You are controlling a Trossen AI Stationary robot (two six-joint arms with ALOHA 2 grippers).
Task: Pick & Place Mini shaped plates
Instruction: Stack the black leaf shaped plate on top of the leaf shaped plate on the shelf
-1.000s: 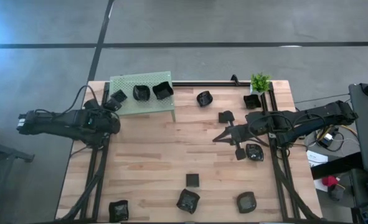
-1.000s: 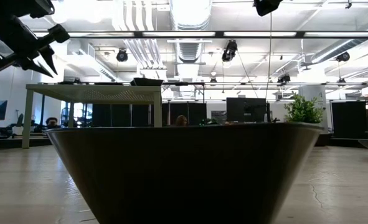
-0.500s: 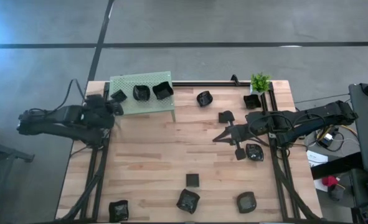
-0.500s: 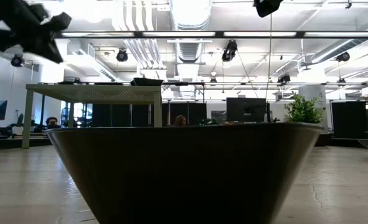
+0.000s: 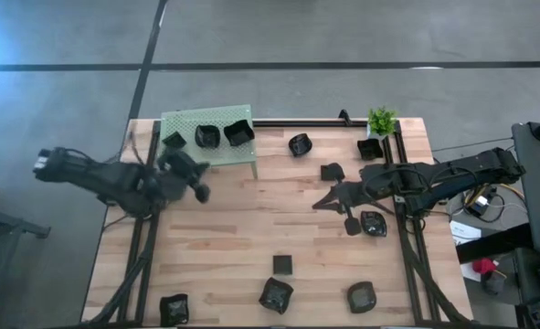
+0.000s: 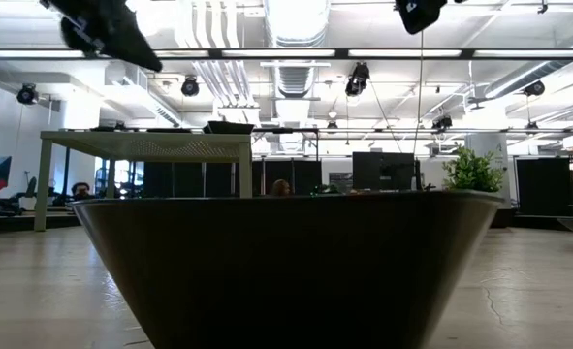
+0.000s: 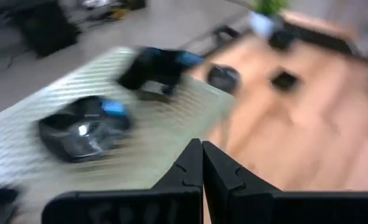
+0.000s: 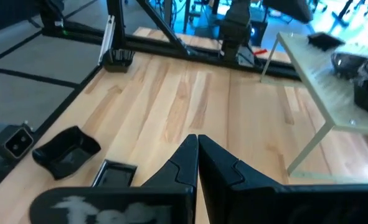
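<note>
You have three tiny black dishes (image 5: 207, 136) on the green table with little holes (image 5: 189, 123). More tiny black dishes lie spread on the light wooden table (image 5: 242, 228). Your left gripper (image 5: 199, 191) is just beside the green table, pressed shut and holding nothing. Your right gripper (image 5: 319, 203) waits over the wood near the right side, also pressed shut and holding nothing.

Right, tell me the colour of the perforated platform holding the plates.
Pale green platform, dotted with small holes; the high view shows it best.
</note>
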